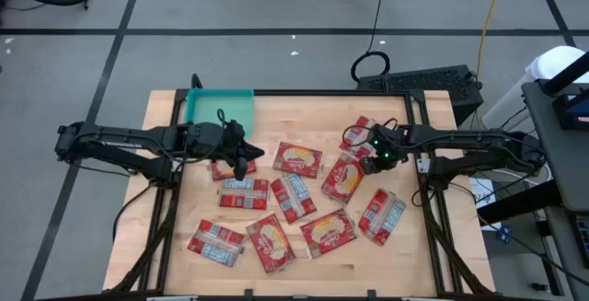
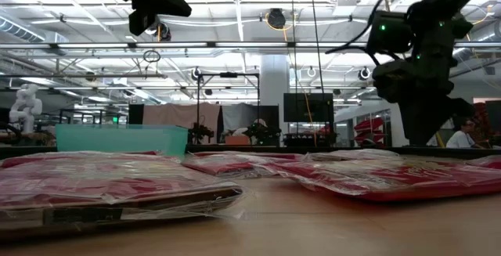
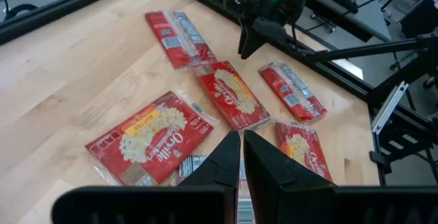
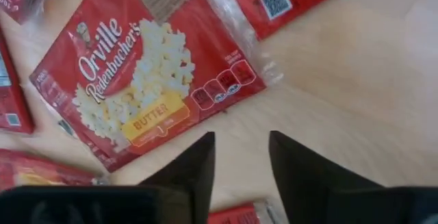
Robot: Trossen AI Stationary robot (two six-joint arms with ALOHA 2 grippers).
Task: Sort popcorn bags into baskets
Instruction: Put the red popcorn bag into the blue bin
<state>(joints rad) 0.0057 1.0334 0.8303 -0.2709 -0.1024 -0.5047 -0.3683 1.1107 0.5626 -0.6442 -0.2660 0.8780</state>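
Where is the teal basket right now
In the high view the basket sits at the table's far left corner, just behind the left gripper, with the nearest popcorn bag below it.

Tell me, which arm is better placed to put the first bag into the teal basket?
Probably left. The left gripper hovers over a bag right beside the basket. The right gripper is across the table.

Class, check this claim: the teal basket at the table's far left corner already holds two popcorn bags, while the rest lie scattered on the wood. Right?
Not quite. The high view shows the teal basket holding no popcorn bags; all of them lie scattered on the wooden table.
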